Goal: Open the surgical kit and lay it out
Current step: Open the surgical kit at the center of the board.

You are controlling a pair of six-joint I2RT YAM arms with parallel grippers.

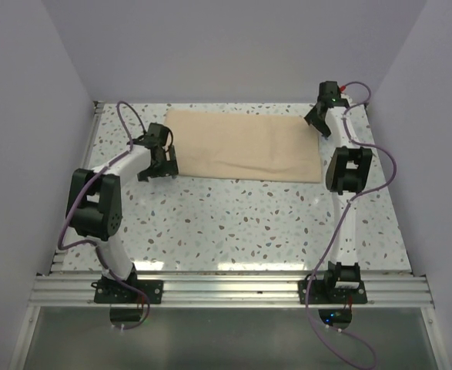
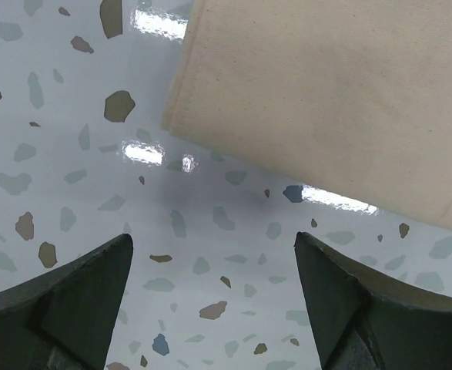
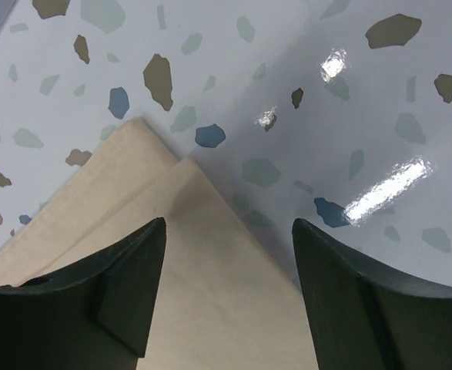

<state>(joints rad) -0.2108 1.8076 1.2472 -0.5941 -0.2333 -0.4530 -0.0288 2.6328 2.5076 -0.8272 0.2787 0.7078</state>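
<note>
The surgical kit shows as a folded beige cloth wrap (image 1: pixel 245 145) lying flat at the back of the table, its contents hidden. My left gripper (image 1: pixel 165 163) hovers just off the wrap's near left corner, open, with bare table between its fingers (image 2: pixel 214 239); that corner of the cloth (image 2: pixel 326 92) lies a little ahead of it. My right gripper (image 1: pixel 316 123) is over the wrap's far right corner, open. In the right wrist view, the layered corner of the cloth (image 3: pixel 210 293) lies under and between the jaws (image 3: pixel 229 223), which hold nothing.
The speckled terrazzo tabletop (image 1: pixel 249 223) stretches between the wrap and the arm bases. Plain walls close in the left, back and right sides. An aluminium rail (image 1: pixel 233 289) runs along the near edge.
</note>
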